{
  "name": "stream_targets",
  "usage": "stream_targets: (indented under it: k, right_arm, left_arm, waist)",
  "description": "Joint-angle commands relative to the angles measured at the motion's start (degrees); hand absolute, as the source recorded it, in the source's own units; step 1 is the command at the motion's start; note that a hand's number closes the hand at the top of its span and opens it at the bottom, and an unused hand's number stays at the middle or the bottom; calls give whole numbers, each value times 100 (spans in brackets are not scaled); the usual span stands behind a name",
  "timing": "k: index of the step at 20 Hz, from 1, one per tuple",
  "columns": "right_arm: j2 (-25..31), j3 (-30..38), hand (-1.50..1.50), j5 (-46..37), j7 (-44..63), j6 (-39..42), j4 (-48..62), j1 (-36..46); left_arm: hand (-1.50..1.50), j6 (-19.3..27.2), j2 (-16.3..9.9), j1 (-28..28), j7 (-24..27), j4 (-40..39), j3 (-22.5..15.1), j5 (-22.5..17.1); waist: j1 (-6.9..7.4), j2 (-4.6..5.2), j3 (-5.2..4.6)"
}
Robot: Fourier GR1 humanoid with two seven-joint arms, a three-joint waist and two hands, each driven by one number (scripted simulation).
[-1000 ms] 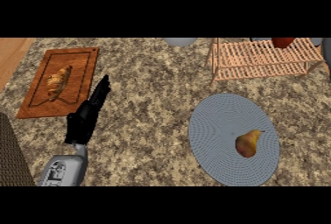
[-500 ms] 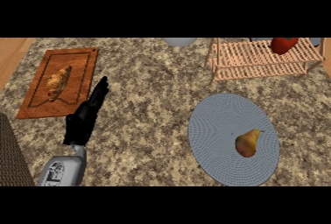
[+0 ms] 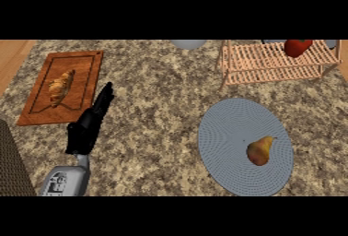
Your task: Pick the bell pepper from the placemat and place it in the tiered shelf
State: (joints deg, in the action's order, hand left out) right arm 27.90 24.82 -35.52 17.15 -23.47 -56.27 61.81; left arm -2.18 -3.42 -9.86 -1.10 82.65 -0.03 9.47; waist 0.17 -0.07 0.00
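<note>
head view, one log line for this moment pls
pepper: on shelf | pear: on placemat | left hand: open, resting | right hand: not in view

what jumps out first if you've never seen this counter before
The round grey-blue placemat at the right stands out, with a yellow-brown pear lying on it. Behind it, the wooden slatted tiered shelf holds a red bell pepper at its far right end. At the left, the open black left hand rests beside a brown wooden board with a croissant.
</note>
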Motion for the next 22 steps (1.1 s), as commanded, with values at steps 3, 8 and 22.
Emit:
stream_targets:
  k: [3,8,22]
  right_arm:
    - [449,727,-150,688,378,-91,-428,258]
    - [1007,979,-150,682,1332,109,-979,-194]
    - [2962,2868,-150,2471,1443,3356,-1237,-2791]
  left_arm:
    - [0,135,68,-171,-53,-107,-15,102]
    - [0,105,45,149,74,91,8,35]
    - [0,40,-49,188,-44,125,44,30]
  waist:
    - [-68,-9,0]
    - [-92,-31,-3]
    - [-132,-15,4]
